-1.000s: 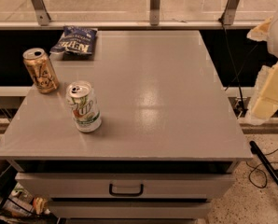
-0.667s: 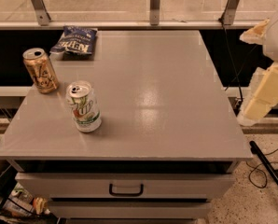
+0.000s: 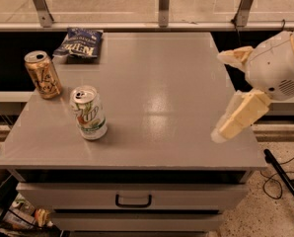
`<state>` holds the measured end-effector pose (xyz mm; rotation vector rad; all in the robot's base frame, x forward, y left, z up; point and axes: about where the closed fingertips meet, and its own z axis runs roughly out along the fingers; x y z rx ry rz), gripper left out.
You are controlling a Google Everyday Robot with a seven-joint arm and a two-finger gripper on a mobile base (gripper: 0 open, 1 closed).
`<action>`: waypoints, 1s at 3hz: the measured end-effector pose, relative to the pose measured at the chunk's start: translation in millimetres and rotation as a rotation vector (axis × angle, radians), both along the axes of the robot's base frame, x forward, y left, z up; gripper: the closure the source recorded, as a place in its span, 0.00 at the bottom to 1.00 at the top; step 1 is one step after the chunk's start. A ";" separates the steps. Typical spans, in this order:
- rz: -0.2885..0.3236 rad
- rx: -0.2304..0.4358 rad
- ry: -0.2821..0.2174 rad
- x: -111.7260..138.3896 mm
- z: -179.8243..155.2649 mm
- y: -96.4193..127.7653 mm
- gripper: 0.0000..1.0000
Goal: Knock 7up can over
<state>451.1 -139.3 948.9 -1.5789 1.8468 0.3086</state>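
Left to right:

- Gold-tan aluminium can with script lettering point(image 3: 42, 74) is upright near the table's left edge. Not the target.
- Dark blue crinkled snack bag point(image 3: 79, 42) lies flat at the back-left corner. Its label is too blurred to read.
- White-silver 7up can with a green base band and silver top point(image 3: 89, 112) stands upright at front-left on the flat grey tabletop point(image 3: 162, 107). It's just in front of and to the right of the gold can, with a gap between them. Nothing touches it.
- Black drawer handle point(image 3: 133, 200) sits below the front edge.
- Cream two-finger gripper point(image 3: 218, 97) hangs over the table's right edge, well apart from the 7up can. Its fingers point(image 3: 240, 115) are spread wide with nothing between them. The tips look to point left across the table, but from this angle that's hard to confirm.

Progress: nothing done yet. The can hasn't been tipped and there's been no contact. Still to do are the full traverse across the tabletop and a sideways push high on the can, staying clear of the gold can.

Hidden: the arm behind the white wrist housing runs off the right edge of view. The gripper's height above the surface isn't readable. The clutter under the table at lower left is indistinct.
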 end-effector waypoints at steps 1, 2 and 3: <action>0.081 0.193 -0.019 2.3 -0.9 41.5 0.00; 0.161 0.362 -0.024 3.5 5.1 83.1 0.00; 0.175 0.385 -0.025 1.2 11.1 90.9 0.00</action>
